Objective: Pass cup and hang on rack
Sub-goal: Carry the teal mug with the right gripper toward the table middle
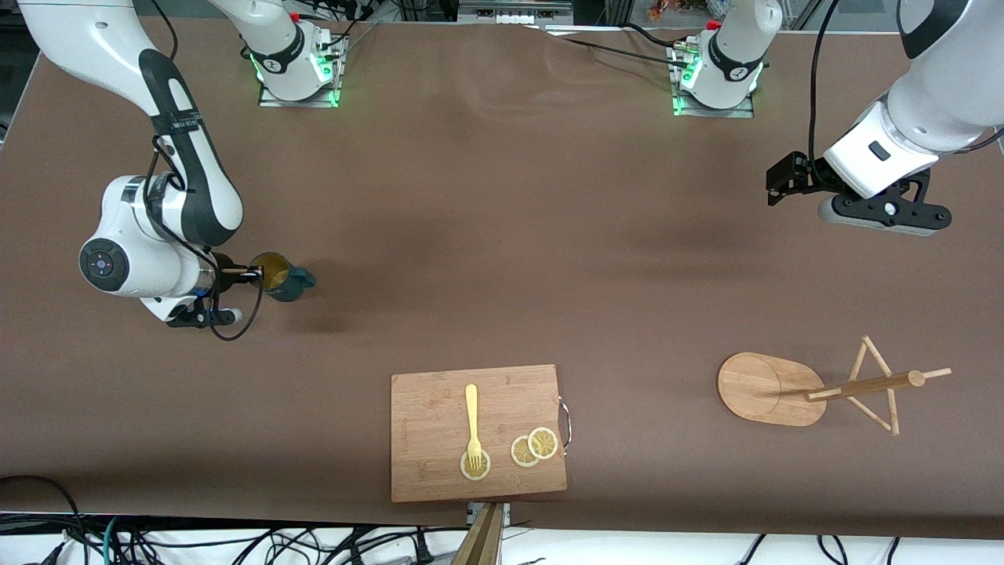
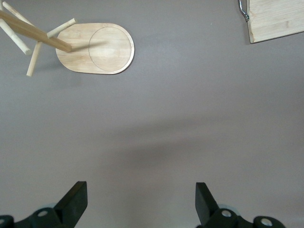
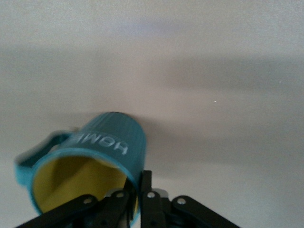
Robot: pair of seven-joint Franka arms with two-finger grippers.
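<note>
Toward the right arm's end of the table, the right gripper (image 1: 252, 273) is clamped on the rim of the cup (image 1: 281, 277), one finger inside the yellowish bowl and one outside; the cup is tilted, and I cannot tell whether it touches the table (image 1: 502, 235). By the table's near edge lies a cutting board (image 1: 427, 424). The rack (image 1: 773, 388) stands near that edge toward the left arm's end. The left gripper (image 1: 784, 179) waits above the table there, jaws spread wide and empty.
</note>
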